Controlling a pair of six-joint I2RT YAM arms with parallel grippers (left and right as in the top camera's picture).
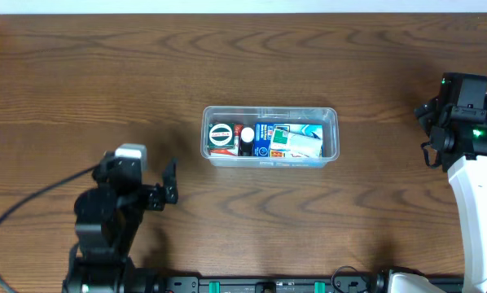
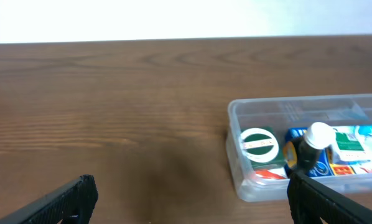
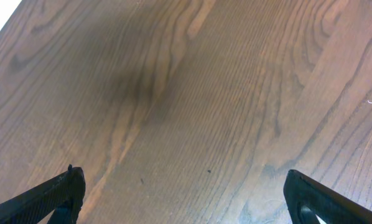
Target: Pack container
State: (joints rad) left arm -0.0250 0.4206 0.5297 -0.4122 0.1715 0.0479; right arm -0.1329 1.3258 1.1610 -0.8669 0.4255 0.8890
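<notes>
Wood table (image 3: 173, 74) alone shows past the right gripper (image 3: 183, 190), the container (image 2: 285, 101) past the left gripper (image 2: 192, 193), both spread wide.

Filled container (image 2: 241, 177) near middle of wooden table (image 2: 111, 93) — gripper (image 2: 189, 190) jaws wide apart

It's looking like a robotics lab: a dark robot arm (image 1: 105, 218) at lower left and a white arm (image 1: 476, 191) at right are sitting over a wood-grain surface (image 1: 89, 73), a black cable (image 1: 32, 200) trailing beside, a mounting rail (image 1: 268, 285) running along the bottom edge.
</notes>
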